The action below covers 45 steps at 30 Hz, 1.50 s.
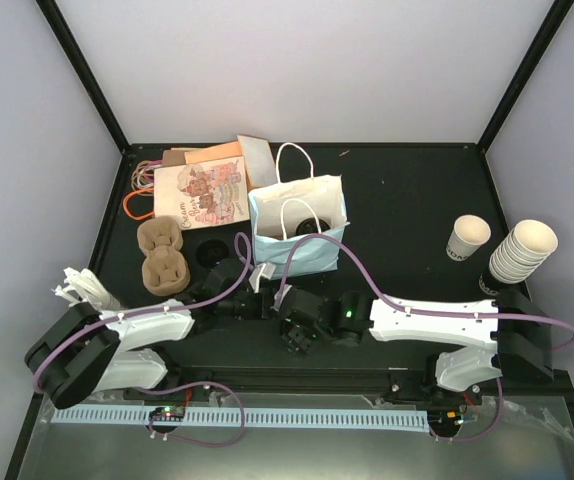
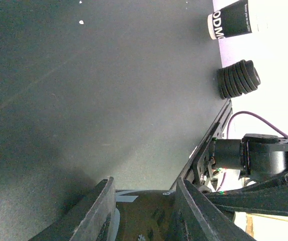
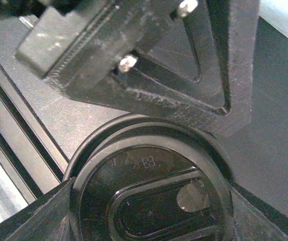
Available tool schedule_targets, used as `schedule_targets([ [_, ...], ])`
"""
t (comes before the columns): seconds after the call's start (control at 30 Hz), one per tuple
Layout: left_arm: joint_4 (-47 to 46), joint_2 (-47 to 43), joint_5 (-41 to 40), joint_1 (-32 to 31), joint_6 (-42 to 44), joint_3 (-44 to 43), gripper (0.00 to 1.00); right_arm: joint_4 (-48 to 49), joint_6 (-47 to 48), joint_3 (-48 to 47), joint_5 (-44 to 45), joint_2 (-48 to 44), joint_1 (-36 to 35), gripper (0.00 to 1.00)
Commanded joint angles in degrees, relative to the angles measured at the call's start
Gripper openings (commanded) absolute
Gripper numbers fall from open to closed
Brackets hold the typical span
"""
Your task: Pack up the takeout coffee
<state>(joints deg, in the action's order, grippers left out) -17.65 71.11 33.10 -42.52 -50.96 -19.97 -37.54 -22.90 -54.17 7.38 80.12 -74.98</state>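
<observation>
The takeout coffee is held between both grippers at the near middle of the table and is mostly hidden in the top view. In the right wrist view its round black lid [image 3: 144,170] fills the space between my fingers. My right gripper [image 3: 149,198] [image 1: 293,326] is shut on the lid's rim, with a left finger [image 3: 184,75] just above it. In the left wrist view the cup's dark body [image 2: 144,216] sits between the fingers. My left gripper [image 2: 144,186] [image 1: 264,303] is shut on it.
A light blue paper bag [image 1: 297,245] stands open behind the grippers with a black disc [image 1: 312,228] inside. Another black disc [image 1: 210,255] lies next to the brown cup carrier [image 1: 162,257]. A lidless cup [image 1: 467,238], stacked cups [image 1: 522,250] and stacked black lids [image 2: 239,79] are at the right.
</observation>
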Motion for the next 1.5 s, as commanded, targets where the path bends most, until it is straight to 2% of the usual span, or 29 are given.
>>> schedule_targets([
  [0.0,-0.8,-4.2,2.9,0.0,1.2,2.3,0.36,-6.1,-1.5,3.4,-5.3,4.0,-0.8,0.73],
  [0.13,0.6,-7.3,2.4,0.7,2.8,2.7,0.36,-5.7,-1.4,3.6,-5.4,3.5,-0.8,0.73],
  [0.27,-1.0,-8.2,5.2,1.4,4.1,4.1,0.37,-5.9,-1.2,3.5,-5.4,3.6,-0.7,0.73],
  [0.37,-1.3,-7.2,7.5,1.4,5.0,4.1,0.36,-5.7,-1.1,3.5,-5.5,3.6,-0.8,0.73],
  [0.6,-1.7,-4.1,6.9,1.6,5.3,4.6,0.32,-5.7,-1.2,3.5,-5.7,3.4,-0.8,0.73],
  [0.77,-6.5,-0.8,9.0,1.9,4.8,5.9,0.27,-5.6,-1.2,3.6,-5.9,3.4,-0.8,0.73],
  [0.93,-9.6,1.6,11.8,1.9,7.2,6.5,0.29,-5.5,-1.2,3.7,-6.0,3.6,-0.8,0.73],
  [1.27,-9.2,5.5,11.5,1.9,11.1,7.9,0.26,-5.6,-1.3,3.7,-6.0,3.8,-0.8,0.73],
  [1.47,-5.1,6.2,10.5,1.9,12.5,8.7,0.25,-5.1,-1.4,4.2,-6.8,4.6,-0.8,0.73],
])
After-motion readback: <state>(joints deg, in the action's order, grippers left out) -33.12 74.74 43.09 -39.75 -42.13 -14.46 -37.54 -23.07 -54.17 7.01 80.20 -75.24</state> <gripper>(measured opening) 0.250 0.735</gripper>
